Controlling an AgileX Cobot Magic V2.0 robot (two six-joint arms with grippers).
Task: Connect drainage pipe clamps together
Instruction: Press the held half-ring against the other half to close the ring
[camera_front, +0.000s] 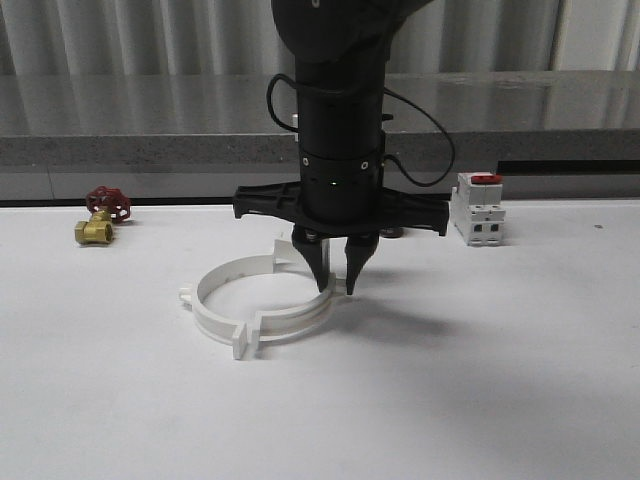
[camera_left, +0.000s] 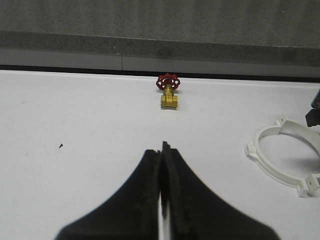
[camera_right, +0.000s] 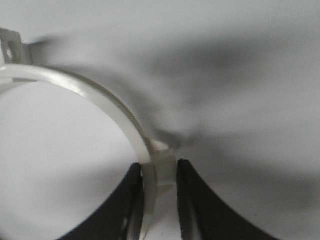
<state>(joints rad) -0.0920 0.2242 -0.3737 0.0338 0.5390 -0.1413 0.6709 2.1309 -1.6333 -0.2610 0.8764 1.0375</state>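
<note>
The main risk I see is the joint slipping. The right gripper (camera_front: 337, 281) pinches the clamps (camera_front: 262, 300) only at a narrow tab on the ring's right side, so a skewed pull or push could twist the thin plastic, pop the tab out of the fingers, or drag the whole ring across the table (camera_front: 520, 380) without seating anything. The near joint, with its lugs facing the front edge, looks slightly open, so the halves may shift against each other.

The ring lies flat around the middle of the table, nearer the back edge than the front. The right gripper stands almost upright over its right-hand side, jaws closed onto the tab (camera_right: 161, 167), one finger inside the ring and one outside.

The left gripper (camera_left: 163, 200) has its fingers pressed together on nothing, well apart from the ring, toward the table's left side.
</note>
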